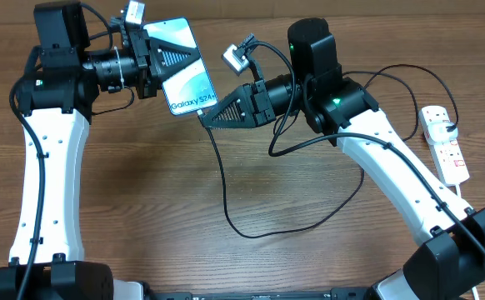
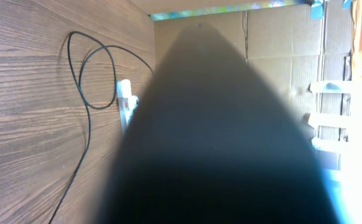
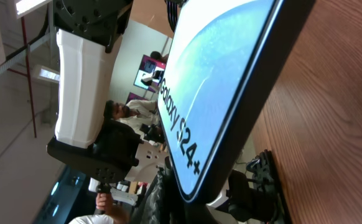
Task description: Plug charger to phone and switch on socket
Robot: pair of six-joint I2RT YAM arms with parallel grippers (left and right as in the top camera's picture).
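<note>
Well apart from phone (image 1: 182, 71), socket (image 1: 446, 143) at table (image 1: 142, 217) edge; charger (image 1: 225, 196) slack between.

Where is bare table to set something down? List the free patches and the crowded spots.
Biggest free patch: table between the left arm and the charger cable. Second: front middle, outside the cable loop, toward the right arm. Crowded: around the phone, where left gripper and right gripper meet, and by the socket at the right edge.
</note>
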